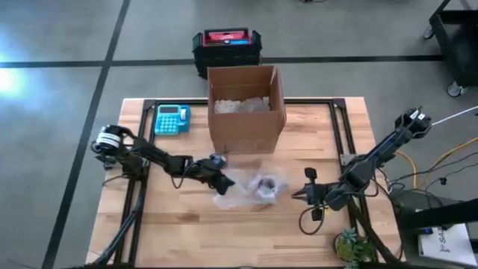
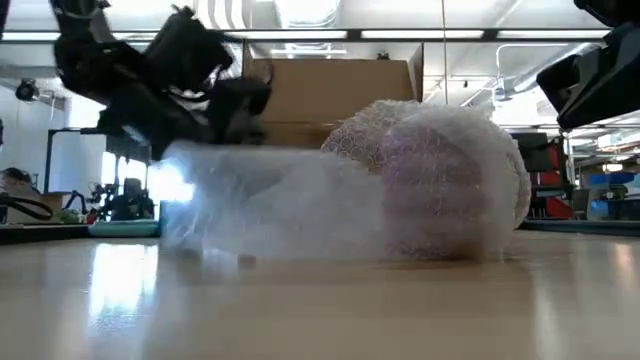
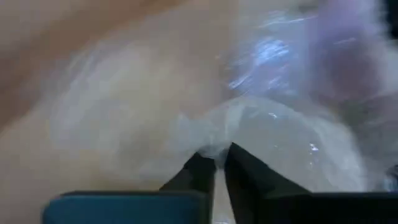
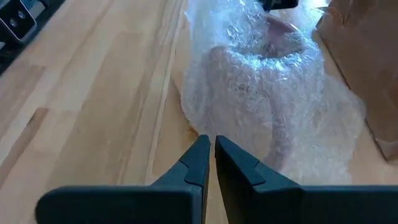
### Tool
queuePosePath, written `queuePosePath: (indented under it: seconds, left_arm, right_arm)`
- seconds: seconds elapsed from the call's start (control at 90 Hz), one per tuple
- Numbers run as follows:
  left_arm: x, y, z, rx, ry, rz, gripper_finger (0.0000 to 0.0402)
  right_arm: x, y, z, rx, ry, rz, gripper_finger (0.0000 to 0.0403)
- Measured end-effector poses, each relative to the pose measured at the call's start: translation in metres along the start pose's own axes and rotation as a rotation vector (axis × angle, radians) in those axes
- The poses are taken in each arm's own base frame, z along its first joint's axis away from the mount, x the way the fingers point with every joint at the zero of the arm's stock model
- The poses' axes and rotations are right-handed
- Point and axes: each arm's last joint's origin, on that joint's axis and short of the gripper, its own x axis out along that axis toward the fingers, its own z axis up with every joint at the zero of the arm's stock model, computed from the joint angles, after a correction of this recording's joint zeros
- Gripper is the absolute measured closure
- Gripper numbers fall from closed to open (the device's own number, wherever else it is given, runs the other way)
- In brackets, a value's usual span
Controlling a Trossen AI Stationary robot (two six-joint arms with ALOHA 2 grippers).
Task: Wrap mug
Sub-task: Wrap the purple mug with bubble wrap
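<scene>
The mug (image 1: 267, 183) lies on the table, bundled in clear bubble wrap (image 2: 440, 180), in front of the cardboard box. A loose flap of the wrap (image 1: 228, 190) spreads toward the table's left. My left gripper (image 1: 219, 179) is shut on that flap's edge. My right gripper (image 1: 299, 193) is on the mug's right, low over the table. In the right wrist view its fingers (image 4: 210, 146) are shut with nothing between them, just short of the wrap's near edge (image 4: 205, 118). My left gripper pinches a bunched bit of the bubble wrap's loose left edge (image 3: 216, 144) between its two fingertips. It comes in from the table's left, slanting down. The flap rises slack to the fingers, and the rest of the wrap lies on the table around the mug.
An open cardboard box (image 1: 246, 108) holding more wrap stands just behind the mug. A blue calculator (image 1: 172, 119) lies at the far left, and a small plant (image 1: 351, 246) stands at the near right. A black crate (image 1: 228, 48) sits on the floor beyond the table.
</scene>
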Motion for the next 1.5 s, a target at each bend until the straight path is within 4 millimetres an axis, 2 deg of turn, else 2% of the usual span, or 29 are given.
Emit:
queuePosePath:
  seconds: [0.1, 0.278, 0.456, 0.6, 0.789, 0.978, 1.111, 1.244, 1.389, 1.5]
  left_arm:
    - [0.006, -0.027, 0.014, 0.073, -0.040, -0.072, 0.0395]
    - [0.003, -0.074, 0.040, 0.203, -0.097, -0.082, 0.0399]
    - [0.006, -0.101, 0.057, 0.280, -0.078, -0.006, 0.0400]
    - [0.014, -0.116, 0.065, 0.310, -0.106, -0.035, 0.0400]
    - [0.042, -0.117, 0.062, 0.313, -0.087, -0.023, 0.0401]
    - [0.079, -0.103, 0.050, 0.293, -0.006, 0.035, 0.0401]
    - [0.091, -0.101, 0.048, 0.283, 0.013, 0.056, 0.0401]
    - [0.092, -0.100, 0.048, 0.284, 0.008, 0.069, 0.0401]
    - [0.089, -0.102, 0.049, 0.291, 0.003, 0.070, 0.0400]
    - [0.087, -0.103, 0.049, 0.291, 0.002, 0.068, 0.0401]
  right_arm:
    - [0.000, 0.000, -0.001, -0.007, 0.008, -0.004, 0.0389]
    - [0.000, -0.002, -0.003, 0.004, 0.012, -0.046, 0.0389]
    - [0.000, -0.002, -0.002, 0.009, 0.005, -0.048, 0.0389]
    - [0.002, -0.002, -0.002, 0.023, 0.000, -0.059, 0.0389]
    - [0.012, 0.001, -0.006, 0.011, 0.027, -0.074, 0.0389]
    - [0.024, 0.005, -0.009, -0.037, 0.077, -0.093, 0.0389]
    - [0.018, 0.011, 0.017, -0.049, 0.089, -0.089, 0.0389]
    - [0.009, 0.013, 0.053, -0.087, 0.070, -0.125, 0.0389]
    - [0.007, -0.004, 0.083, -0.163, 0.014, -0.289, 0.0389]
    - [0.016, -0.022, 0.089, -0.173, 0.035, -0.327, 0.0389]
